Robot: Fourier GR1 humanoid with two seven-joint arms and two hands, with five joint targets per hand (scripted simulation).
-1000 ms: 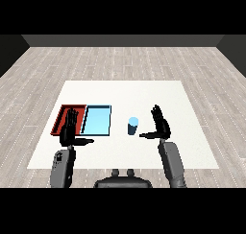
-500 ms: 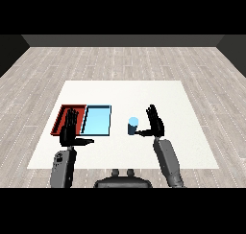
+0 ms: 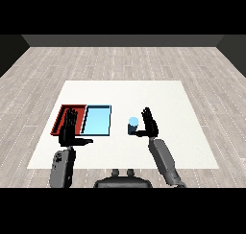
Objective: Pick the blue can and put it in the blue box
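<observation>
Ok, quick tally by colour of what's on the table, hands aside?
Red: 1, the red tray
Blue: 2, the light blue tray and the blue can
Total: 3

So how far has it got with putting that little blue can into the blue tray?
Nothing is finished yet: the blue can stands upright on the white table, to the right of the light blue tray, which holds nothing. In hand: the right hand is open right beside the can, not curled round it. The left hand is open over the red tray. Left: grasp, lift, carry across, set down.
</observation>
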